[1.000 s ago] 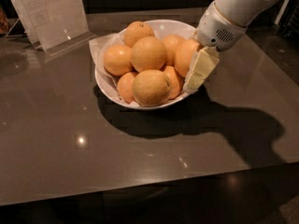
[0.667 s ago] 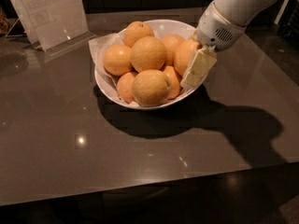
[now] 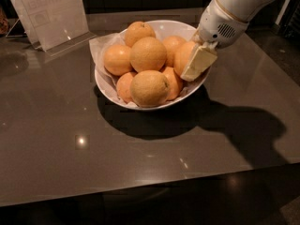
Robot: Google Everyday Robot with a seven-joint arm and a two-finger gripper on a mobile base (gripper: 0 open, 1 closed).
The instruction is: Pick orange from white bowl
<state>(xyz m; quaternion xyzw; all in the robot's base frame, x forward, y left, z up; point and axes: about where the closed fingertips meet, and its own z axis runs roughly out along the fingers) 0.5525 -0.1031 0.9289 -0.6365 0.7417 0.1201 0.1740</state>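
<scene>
1. The counter (image 3: 70,163), dark and glossy, is carrying everything, and the arm's shadow (image 3: 243,125) is falling across its right side.
2. The white arm (image 3: 234,8) is reaching down from the upper right, barely shifted from a second ago.
3. The clear sign stand (image 3: 51,13) is standing at the back left, well apart from the bowl.
4. The white bowl (image 3: 108,86), paper-lined and heaped with fruit, is sitting mid-counter exactly where it was.
5. The hand (image 3: 193,68) is hanging just inside the bowl's right rim. Its cream tip is lying against the orange a little higher than a second ago. Its far side is hidden, so I cannot tell whether it is clamping.
6. The orange (image 3: 182,55) is lying in the bowl at the heap's right edge.
7. Neighbouring fruits (image 3: 149,54) are crowding the orange, touching it on the left and below.
</scene>
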